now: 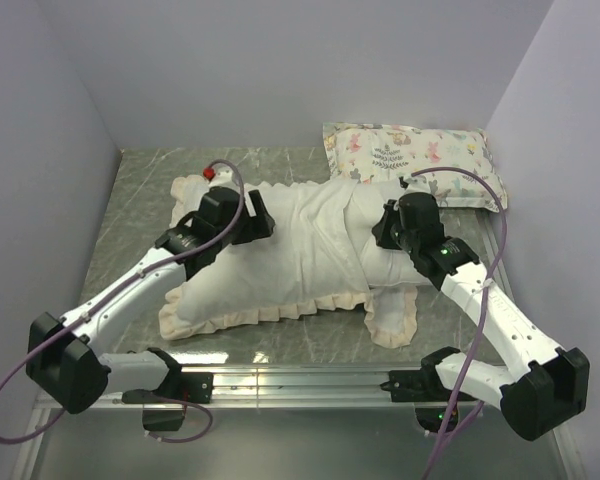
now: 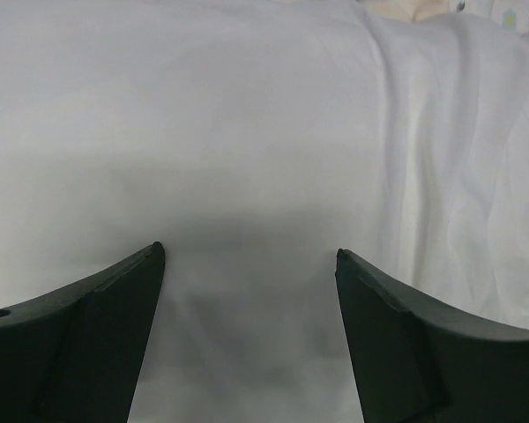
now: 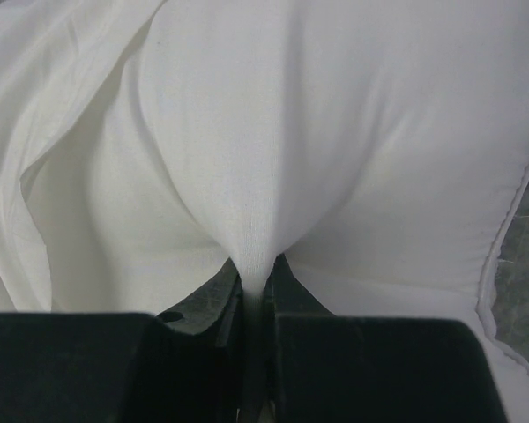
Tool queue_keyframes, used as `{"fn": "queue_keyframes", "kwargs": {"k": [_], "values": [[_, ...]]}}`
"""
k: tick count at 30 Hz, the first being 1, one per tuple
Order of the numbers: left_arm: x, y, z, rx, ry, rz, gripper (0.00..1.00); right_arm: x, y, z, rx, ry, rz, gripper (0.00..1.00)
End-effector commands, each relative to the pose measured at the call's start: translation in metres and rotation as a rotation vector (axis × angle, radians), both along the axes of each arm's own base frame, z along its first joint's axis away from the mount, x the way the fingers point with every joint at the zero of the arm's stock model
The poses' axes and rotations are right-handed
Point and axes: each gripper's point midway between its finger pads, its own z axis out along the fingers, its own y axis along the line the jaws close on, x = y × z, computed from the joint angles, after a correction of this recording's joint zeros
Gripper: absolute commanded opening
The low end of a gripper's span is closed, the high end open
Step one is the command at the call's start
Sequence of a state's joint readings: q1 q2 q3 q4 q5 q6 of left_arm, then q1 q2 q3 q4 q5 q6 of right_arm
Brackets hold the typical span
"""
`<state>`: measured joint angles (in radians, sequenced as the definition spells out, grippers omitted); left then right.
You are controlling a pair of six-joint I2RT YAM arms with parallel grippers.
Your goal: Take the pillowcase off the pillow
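The pillowcase [image 1: 280,260] lies across the table with its white lining showing and a cream frill [image 1: 240,318] round its edge. My left gripper [image 1: 262,215] hovers over its left half, open; in the left wrist view the left gripper [image 2: 247,251] has only smooth white pillowcase [image 2: 247,132] between its spread fingers. The plump white pillow [image 1: 385,272] shows at the right end. My right gripper [image 1: 385,235] is on it. In the right wrist view the right gripper [image 3: 256,278] is shut on a pinch of the pillow [image 3: 353,132], with loose pillowcase [image 3: 62,132] folds to its left.
A smaller pastel animal-print pillow [image 1: 410,160] lies at the back right against the wall. The marbled tabletop [image 1: 140,200] is boxed in by walls on the left, back and right. A metal rail [image 1: 300,380] runs along the near edge between the arm bases.
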<state>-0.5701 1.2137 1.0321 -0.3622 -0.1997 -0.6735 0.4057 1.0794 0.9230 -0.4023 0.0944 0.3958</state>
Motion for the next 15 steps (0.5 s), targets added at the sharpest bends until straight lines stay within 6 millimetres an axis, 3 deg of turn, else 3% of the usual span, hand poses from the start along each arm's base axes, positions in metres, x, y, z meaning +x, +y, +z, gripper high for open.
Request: {"fn": "queue_keyframes", "kwargs": {"k": [1,5,8,11,12,15], "values": [[0.007,-0.030,0.009,-0.037,-0.032,-0.073,0.83,0.010,0.016,0.020,0.049,-0.083,0.031,0.00],[0.000,-0.047,0.013,-0.054,-0.056,-0.123,0.84,0.012,0.016,0.018,0.035,-0.076,0.029,0.00],[0.002,-0.052,0.004,-0.022,-0.027,-0.139,0.82,0.012,0.018,0.017,0.035,-0.073,0.029,0.00],[0.004,-0.054,-0.011,0.035,0.018,-0.134,0.65,0.012,0.017,0.017,0.029,-0.073,0.027,0.00],[0.005,-0.052,-0.014,0.047,0.025,-0.127,0.47,0.012,0.016,0.018,0.027,-0.074,0.023,0.00],[0.006,-0.043,-0.022,0.089,0.045,-0.085,0.20,0.013,0.013,0.021,0.012,-0.081,0.011,0.00]]}}
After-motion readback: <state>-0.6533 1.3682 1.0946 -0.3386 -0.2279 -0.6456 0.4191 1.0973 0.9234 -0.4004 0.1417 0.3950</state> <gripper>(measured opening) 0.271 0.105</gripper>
